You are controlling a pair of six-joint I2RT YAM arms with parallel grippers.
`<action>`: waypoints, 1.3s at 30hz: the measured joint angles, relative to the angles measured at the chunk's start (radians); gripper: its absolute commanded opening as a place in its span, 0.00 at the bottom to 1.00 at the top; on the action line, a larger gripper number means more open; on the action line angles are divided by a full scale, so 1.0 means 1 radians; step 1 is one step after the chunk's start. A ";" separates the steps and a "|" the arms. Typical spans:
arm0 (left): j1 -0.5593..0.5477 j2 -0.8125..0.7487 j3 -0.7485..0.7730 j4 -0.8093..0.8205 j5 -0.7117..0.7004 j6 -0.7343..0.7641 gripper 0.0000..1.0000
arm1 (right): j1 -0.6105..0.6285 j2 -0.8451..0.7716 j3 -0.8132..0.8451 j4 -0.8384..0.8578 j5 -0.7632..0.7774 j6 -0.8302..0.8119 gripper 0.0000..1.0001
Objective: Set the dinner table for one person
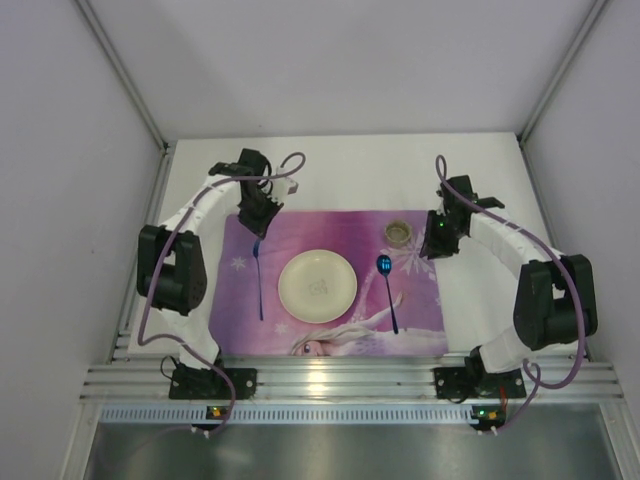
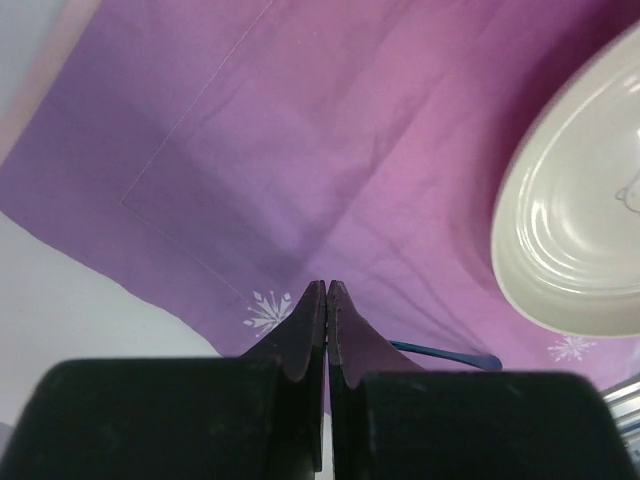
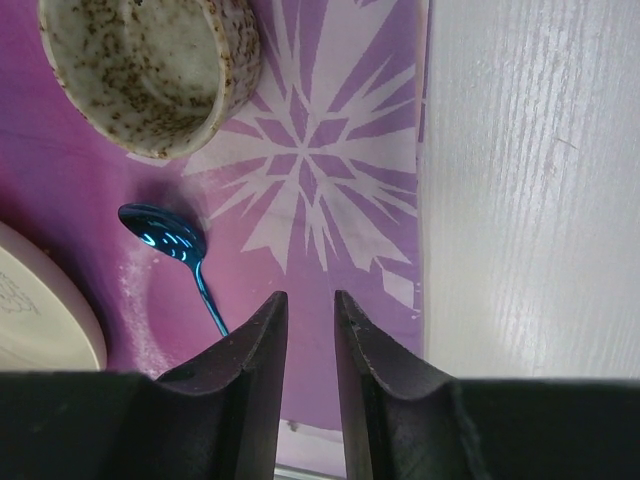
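Plate point(image 1: 317, 285): on mat point(image 1: 235, 300), by near edge of dinner table point(image 1: 350, 170);
Left gripper point(image 2: 327, 290): fingers pressed together, empty;
Right gripper point(image 3: 310, 300): narrowly parted, empty, near cup point(image 3: 150, 70)

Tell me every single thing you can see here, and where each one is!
Flat white dinner table: one, white, under everything.
Purple snowflake-printed cloth mat: one, purple, middle of the table.
Round cream ceramic plate: one, cream, centre of the mat.
Shiny blue metal spoon: one, blue, on the mat right of the plate.
Thin blue metal utensil: one, blue, left of the plate; far end hidden under the left gripper.
Speckled beige ceramic cup: one, beige, beyond the spoon.
Ribbed aluminium rail: one, silver, near edge.
Left gripper: one, black, shut, over the mat's left side.
Right gripper: one, black, open, over the mat's right edge.
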 measured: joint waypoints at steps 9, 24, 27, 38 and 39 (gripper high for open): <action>0.000 0.154 0.085 0.009 -0.056 -0.022 0.21 | 0.001 0.000 -0.001 0.001 0.011 -0.003 0.26; 0.004 0.006 0.057 0.251 -0.300 -0.116 0.99 | 0.002 0.000 -0.011 0.005 0.027 -0.018 0.26; 0.013 -0.103 -0.003 0.360 -0.300 -0.190 0.99 | 0.002 0.000 -0.003 -0.004 0.031 -0.017 0.31; 0.353 -0.316 -0.491 0.836 -0.146 -0.628 0.99 | 0.002 -0.067 0.275 -0.085 -0.009 0.037 0.36; 0.409 -0.328 -0.558 0.879 -0.138 -0.663 0.99 | 0.002 -0.091 0.290 -0.096 -0.009 0.039 0.38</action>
